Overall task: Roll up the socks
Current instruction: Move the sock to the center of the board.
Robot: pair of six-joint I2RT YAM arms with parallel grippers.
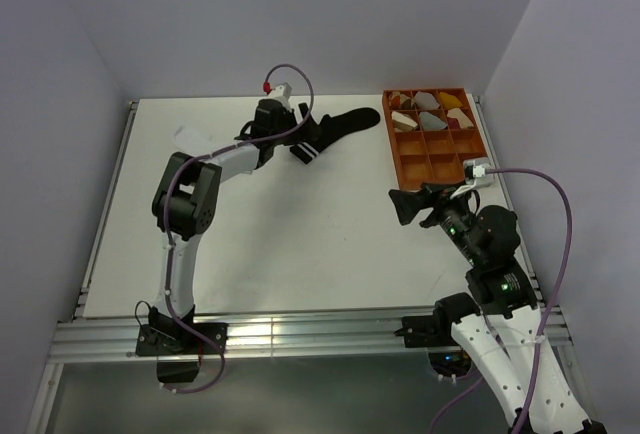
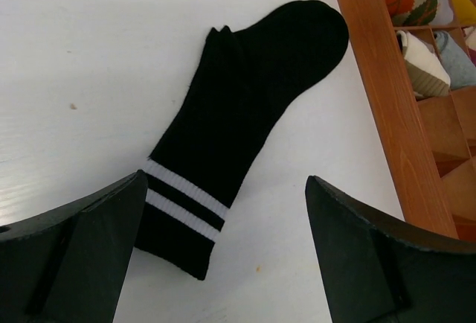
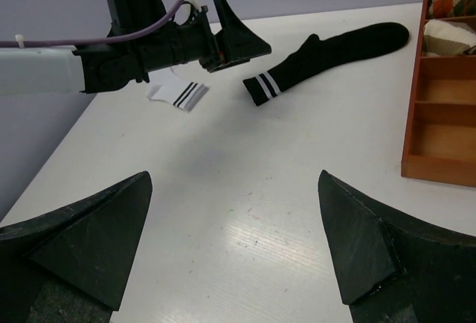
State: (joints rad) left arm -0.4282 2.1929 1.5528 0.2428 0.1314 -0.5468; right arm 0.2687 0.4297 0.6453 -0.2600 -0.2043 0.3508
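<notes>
1. Currently, your left claw (image 2: 224, 180) is released: both jaws are spread wide and nothing is gripped between them.
2. Below that claw lies the black sock (image 2: 238, 114), flat on the desk (image 3: 245, 211). In the left wrist view its cuff end, with two thin white stripes, sits in the gap between the jaws, nearer the left jaw.
3. Ahead of the left claw the sock runs away from you, and its toe ends just beside the left wall of the orange tray (image 2: 387, 100).
4. From the right wrist view, the left claw hangs above the desk over the cuff end. Neither fingertip touches the fabric.
5. Behind the left claw, on the far side of its arm from the black sock, lies the white sock (image 3: 178, 94). You see only a small part of it, with two black cuff stripes.
6. Your right claw (image 3: 234, 178) is also released, jaws wide and empty, over bare desk.
7. Both socks lie well ahead of the right claw, and the tray's near corner is close on its right.
8. Rolled bundles (image 2: 420, 62) fill the tray's far compartments, while the nearer ones hold nothing.
</notes>
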